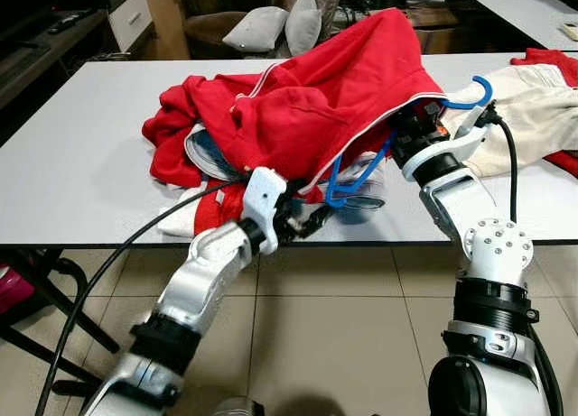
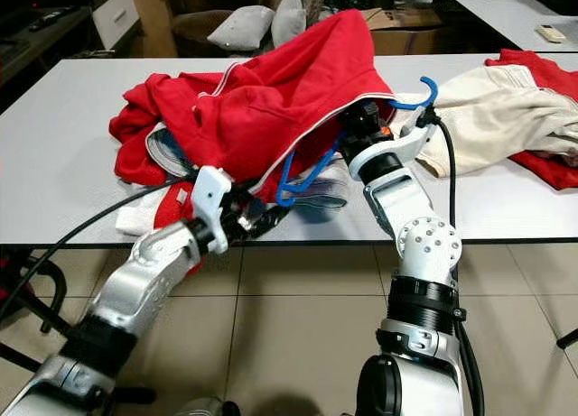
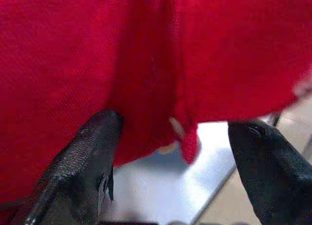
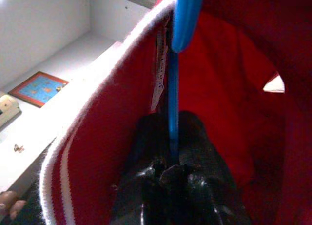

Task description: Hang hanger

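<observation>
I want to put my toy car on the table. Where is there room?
The bare table to the left of the red shirt is free, up to the far edge. The middle is crowded by that shirt, the blue hanger and both grippers; the cream garment fills the right.
</observation>
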